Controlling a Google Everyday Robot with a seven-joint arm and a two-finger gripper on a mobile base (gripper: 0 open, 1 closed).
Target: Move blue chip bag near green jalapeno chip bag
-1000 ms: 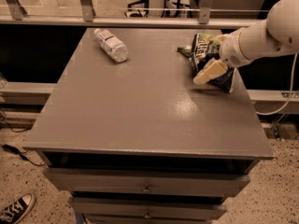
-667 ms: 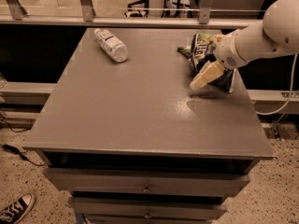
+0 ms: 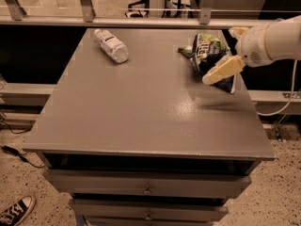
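Note:
The blue chip bag (image 3: 210, 56), dark navy with white lettering, lies crumpled at the table's back right. The green jalapeno chip bag (image 3: 216, 42) shows only as bright green foil at the blue bag's far edge, touching it and mostly hidden by it. My gripper (image 3: 230, 51) hangs just right of the blue bag on the white arm. It is open, with one cream finger (image 3: 223, 69) over the bag's near right corner and the other at the bag's far side. It holds nothing.
A clear plastic water bottle (image 3: 111, 45) lies at the back left of the grey table (image 3: 141, 112). A metal railing (image 3: 141, 21) runs behind the table. Drawers sit below the front edge. A sneaker (image 3: 16, 211) is on the floor at the lower left.
The gripper and arm have pulled a little to the right, away from the blue bag. The bag stays lying next to the green one.

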